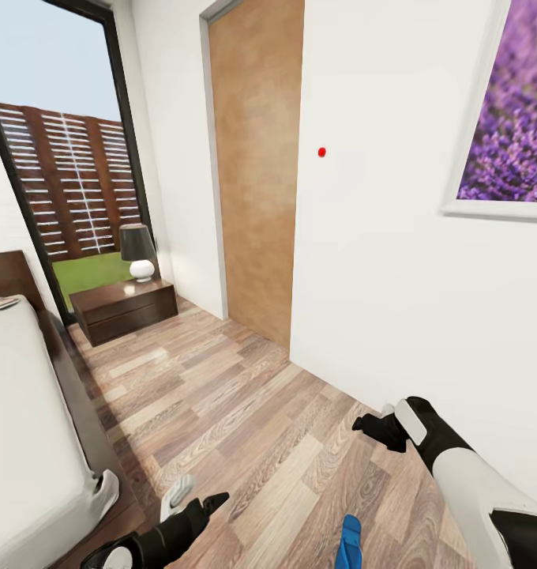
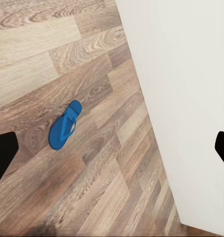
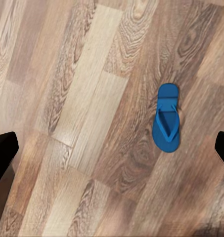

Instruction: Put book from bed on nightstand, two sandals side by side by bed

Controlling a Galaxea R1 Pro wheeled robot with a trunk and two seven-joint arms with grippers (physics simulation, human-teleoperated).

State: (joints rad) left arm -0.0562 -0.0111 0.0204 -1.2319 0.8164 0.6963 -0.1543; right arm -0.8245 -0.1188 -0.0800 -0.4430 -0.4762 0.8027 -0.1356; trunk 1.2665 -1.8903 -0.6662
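Note:
One blue sandal [image 1: 349, 541] lies flat on the wood floor between my two arms, at the bottom of the head view. It also shows in the left wrist view as the sandal [image 2: 65, 126] and in the right wrist view as the sandal [image 3: 167, 118]. My left gripper [image 1: 201, 498] hovers open to its left, close to the bed [image 1: 31, 442]. My right gripper [image 1: 367, 427] hovers open to its right, near the white wall. A thin flat object [image 1: 0, 303] rests on the mattress by the headboard, too small to tell if it is the book. The nightstand [image 1: 122, 308] stands beyond the bed.
A dark-shaded lamp [image 1: 138, 251] stands on the nightstand in front of a tall dark-framed window [image 1: 63, 158]. A light wooden door [image 1: 257, 174] and a white wall with a purple picture [image 1: 509, 118] close the right side. Plank floor runs between bed and wall.

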